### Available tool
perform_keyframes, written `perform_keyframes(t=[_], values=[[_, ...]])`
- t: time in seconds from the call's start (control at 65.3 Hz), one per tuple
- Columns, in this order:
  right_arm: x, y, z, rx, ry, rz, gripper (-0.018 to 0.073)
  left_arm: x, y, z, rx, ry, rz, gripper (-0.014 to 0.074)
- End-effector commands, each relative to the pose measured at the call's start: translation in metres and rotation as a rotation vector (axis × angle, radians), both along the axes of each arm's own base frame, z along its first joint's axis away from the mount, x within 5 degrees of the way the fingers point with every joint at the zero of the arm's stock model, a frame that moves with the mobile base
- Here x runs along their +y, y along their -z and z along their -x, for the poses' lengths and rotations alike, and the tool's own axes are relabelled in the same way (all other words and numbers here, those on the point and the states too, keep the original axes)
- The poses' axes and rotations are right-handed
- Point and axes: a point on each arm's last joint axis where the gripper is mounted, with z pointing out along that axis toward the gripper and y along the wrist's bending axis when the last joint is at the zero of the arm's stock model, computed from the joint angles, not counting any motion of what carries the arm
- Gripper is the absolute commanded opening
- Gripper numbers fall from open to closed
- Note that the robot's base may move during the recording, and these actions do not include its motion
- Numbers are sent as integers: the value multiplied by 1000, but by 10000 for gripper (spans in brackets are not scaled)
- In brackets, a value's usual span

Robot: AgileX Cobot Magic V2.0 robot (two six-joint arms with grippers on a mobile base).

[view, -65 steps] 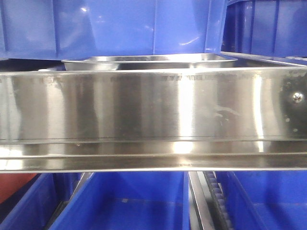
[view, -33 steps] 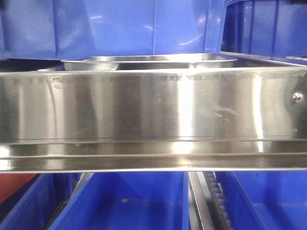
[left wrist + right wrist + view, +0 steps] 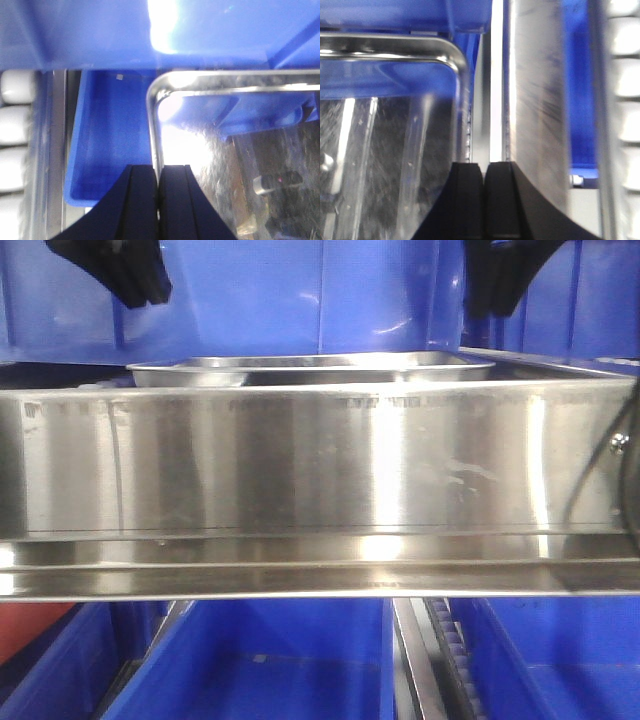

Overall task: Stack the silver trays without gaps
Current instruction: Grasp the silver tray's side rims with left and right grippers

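The shiny rectangular stainless-steel tray (image 3: 310, 368) sits on the shelf just behind its brushed-steel front rail (image 3: 300, 460), before a blue plastic bin (image 3: 300, 290). The left tool (image 3: 159, 200) hangs above the tray's left end and the right tool (image 3: 484, 200) above its right end. Each has its fingers pressed together, holding nothing.

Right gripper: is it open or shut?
Shut. The right gripper shows its two black fingers pressed together, with nothing between them.

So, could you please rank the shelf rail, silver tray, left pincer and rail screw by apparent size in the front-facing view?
1. shelf rail, spanning the frame and nearest the camera
2. silver tray, partly hidden behind it
3. left pincer, cut off at the top
4. screw
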Motion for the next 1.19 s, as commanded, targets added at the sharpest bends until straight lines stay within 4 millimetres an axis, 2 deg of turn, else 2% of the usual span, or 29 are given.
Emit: perform_keyframes(t=[0.0,0.107,0.245,0.367,0.444,1.179], values=[[1,0,-2,-4,-1,13,-53,-3,1,-1,6,-1,1,-16],[1,2,-3,1,-1,15,43,-3,1,-1,7,-2,2,-11],[3,9,-6,24,-1,8,165,-4,5,-4,11,-3,1,113],[7,15,-7,50,-1,-13,160,-6,16,-7,56,-6,-16,213],[8,17,-8,60,5,-20,160,-8,23,-9,84,-8,-21,247],[12,29,-13,97,66,-41,160,-7,38,-15,147,-26,-31,242]])
